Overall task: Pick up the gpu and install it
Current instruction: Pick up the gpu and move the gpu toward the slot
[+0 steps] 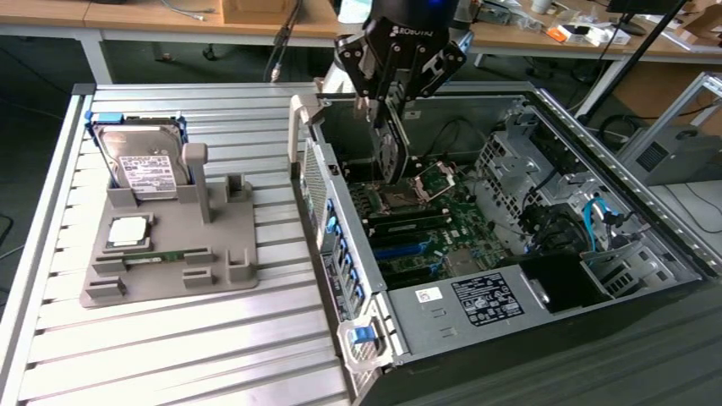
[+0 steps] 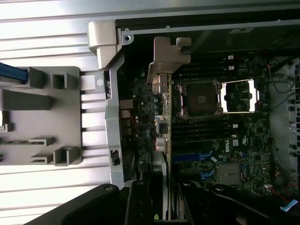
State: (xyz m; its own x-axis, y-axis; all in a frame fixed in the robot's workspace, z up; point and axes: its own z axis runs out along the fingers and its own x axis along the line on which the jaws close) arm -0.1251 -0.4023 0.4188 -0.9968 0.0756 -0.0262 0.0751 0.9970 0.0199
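Observation:
The gpu (image 1: 390, 150) hangs on edge, held from above by my gripper (image 1: 391, 101), whose fingers are shut on its upper edge. It hovers inside the open computer case (image 1: 373, 326), above the motherboard (image 1: 423, 224) and close to the case's rear wall. In the wrist view the gpu (image 2: 161, 140) shows edge-on, running from my gripper (image 2: 161, 208) out to its silver end bracket (image 2: 166, 58). That bracket sits near the case's rear panel (image 2: 112, 136). The blue expansion slots (image 2: 197, 157) lie beside the card's line.
A grey parts fixture (image 1: 169, 254) lies on the slatted table at the exterior view's left. It carries a hard drive (image 1: 144, 165), a processor chip (image 1: 128, 231) and a narrow memory stick (image 1: 169, 254). The CPU socket (image 1: 408, 199), drive cage (image 1: 519, 169) and power supply (image 1: 485, 300) crowd the case.

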